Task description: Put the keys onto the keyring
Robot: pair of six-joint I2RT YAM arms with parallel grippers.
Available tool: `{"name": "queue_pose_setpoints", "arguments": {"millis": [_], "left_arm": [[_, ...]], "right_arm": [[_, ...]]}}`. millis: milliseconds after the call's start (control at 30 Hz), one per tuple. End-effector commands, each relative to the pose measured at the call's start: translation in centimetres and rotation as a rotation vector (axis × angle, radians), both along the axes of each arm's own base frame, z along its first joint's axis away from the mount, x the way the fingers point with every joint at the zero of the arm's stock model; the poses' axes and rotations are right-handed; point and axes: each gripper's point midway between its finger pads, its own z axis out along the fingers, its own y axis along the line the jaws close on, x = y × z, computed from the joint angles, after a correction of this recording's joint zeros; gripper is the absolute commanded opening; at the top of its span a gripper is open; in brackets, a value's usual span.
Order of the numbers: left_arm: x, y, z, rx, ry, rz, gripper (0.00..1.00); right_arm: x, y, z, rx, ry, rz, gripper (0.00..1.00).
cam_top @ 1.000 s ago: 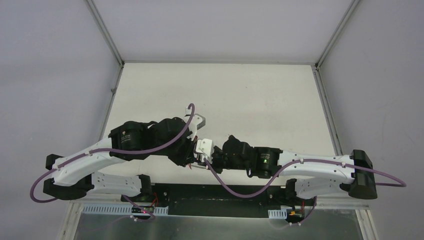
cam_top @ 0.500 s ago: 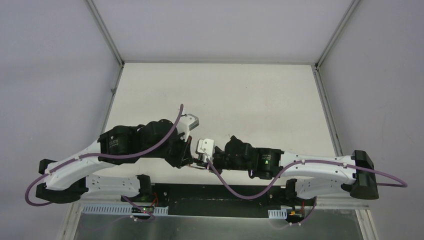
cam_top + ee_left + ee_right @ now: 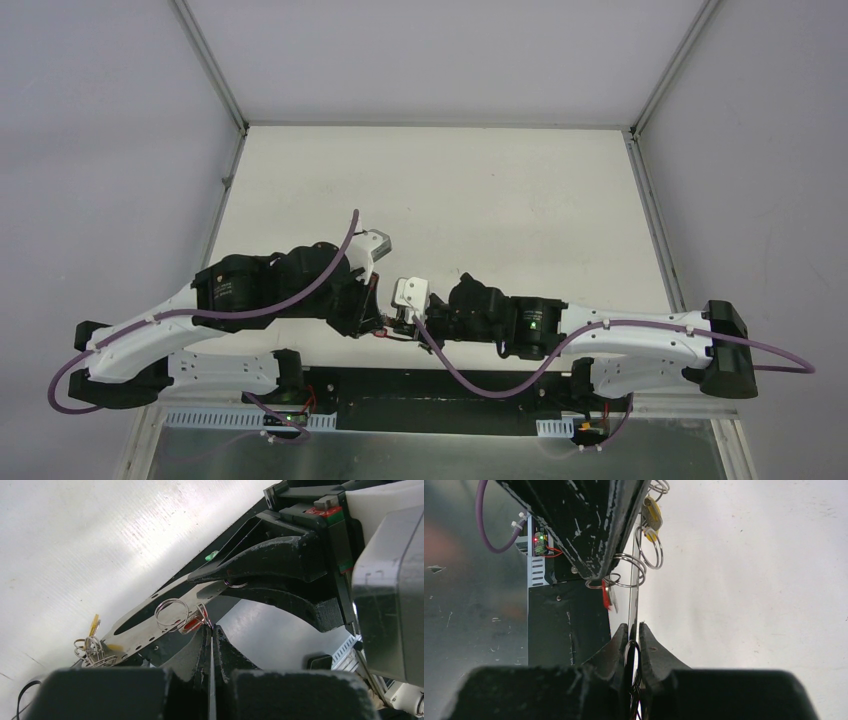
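My left gripper (image 3: 212,628) is shut at its tips on the thin wire loop of a red-tagged key (image 3: 192,625); a silver loop (image 3: 172,614) hangs beside it. My right gripper (image 3: 634,626) is shut on the keyring (image 3: 631,652), a flat silver plate seen edge-on between its jaws; it pokes out at the tips (image 3: 238,584). More loops with a yellow tag (image 3: 651,511) bunch just beyond the left fingers (image 3: 599,535). In the top view the left gripper (image 3: 378,320) and right gripper (image 3: 400,324) meet tip to tip, hiding the keys.
The flat silver plate (image 3: 145,625) with a slot and holes is held in my right gripper above the table's near edge, with a black strip (image 3: 564,625) beyond it. A small green bit (image 3: 212,556) lies at that edge, too small to identify. White table (image 3: 450,190) stretches behind the arms.
The left arm has drawn back to the left and toward the near edge. Both grippers stay tip to tip and the right one has not shifted with it.
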Motion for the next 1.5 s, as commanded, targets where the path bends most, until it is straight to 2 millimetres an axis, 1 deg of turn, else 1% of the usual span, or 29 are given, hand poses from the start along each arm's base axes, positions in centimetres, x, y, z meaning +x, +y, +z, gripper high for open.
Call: {"name": "queue_pose_setpoints", "arguments": {"millis": [0,200,400,567,600,833,933,1033,1067,1167,1233,1333,1400,1467], "left_arm": [[-1.6,0.7,-0.4,0.021,0.09,-0.021,0.0],[-2.0,0.7,-0.7,0.048,0.119,-0.029,0.0],[-2.5,1.4,-1.0,0.074,0.147,-0.028,0.0],[-2.3,1.6,-1.1,0.078,0.14,-0.012,0.0],[-2.2,1.5,-1.1,0.079,0.132,-0.013,0.0],[-1.5,0.5,-0.9,0.077,0.069,-0.067,0.0],[-1.3,0.1,-0.6,0.071,0.027,-0.103,0.0],[-1.0,-0.1,-0.2,0.054,-0.027,-0.147,0.0],[-1.0,-0.2,0.0,0.045,-0.048,-0.167,0.0],[-0.7,-0.5,0.6,0.016,-0.115,-0.214,0.0],[-0.6,-0.5,0.9,0.002,-0.157,-0.241,0.0],[-0.5,-0.5,1.5,-0.019,-0.202,-0.275,0.0],[-0.6,-0.5,1.7,-0.026,-0.223,-0.293,0.0],[-0.6,-0.4,2.0,-0.036,-0.236,-0.308,0.0]], "right_arm": [[2.4,0.6,4.3,0.124,-0.043,-0.114,0.0],[2.8,0.5,3.9,0.086,-0.062,-0.127,0.0],[3.3,0.2,3.8,0.066,-0.089,-0.14,0.0],[2.6,0.5,4.0,0.082,-0.086,-0.101,0.0],[2.4,0.6,4.1,0.091,-0.083,-0.089,0.02],[1.6,0.7,4.7,0.13,-0.066,-0.045,0.29],[1.4,0.4,5.3,0.159,-0.07,-0.04,0.43],[0.9,-0.1,5.8,0.187,-0.073,-0.015,0.54],[0.3,0.0,6.6,0.223,-0.074,0.021,0.58],[-1.4,-0.2,7.6,0.283,-0.078,0.117,0.64],[-2.4,-0.5,8.0,0.314,-0.079,0.172,0.65],[-3.7,-0.8,8.4,0.347,-0.074,0.248,0.64],[-4.3,-0.9,8.6,0.362,-0.069,0.277,0.58],[-4.5,-0.9,8.8,0.373,-0.065,0.295,0.49]]}}
